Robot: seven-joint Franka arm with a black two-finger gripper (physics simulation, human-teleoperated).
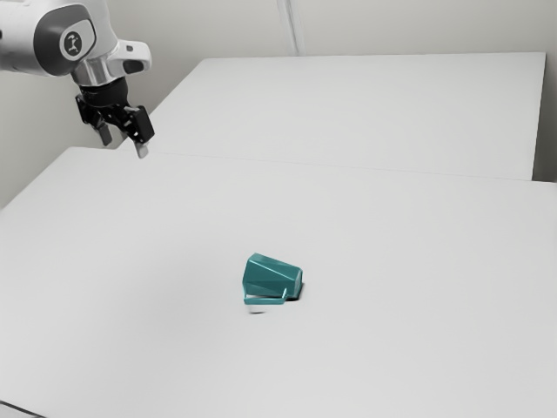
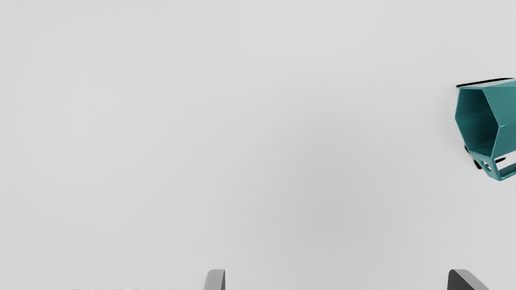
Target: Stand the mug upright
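In the exterior view the gripper [image 1: 124,148] hangs high at the upper left, well above the table and apart from the mug. A teal, many-sided mug [image 1: 271,277] lies on its side near the middle of the table, its handle toward the camera. The wrist view shows the mug [image 2: 507,108] cut off by the picture's edge, with its open mouth and part of its handle visible. There the gripper [image 2: 336,280] has its two fingertips wide apart, and nothing is between them.
The white table [image 1: 157,348] carries the mug. Behind it stands another white surface [image 1: 365,109] in the exterior view. A thin dark line [image 1: 22,408] crosses the exterior view's lower left corner.
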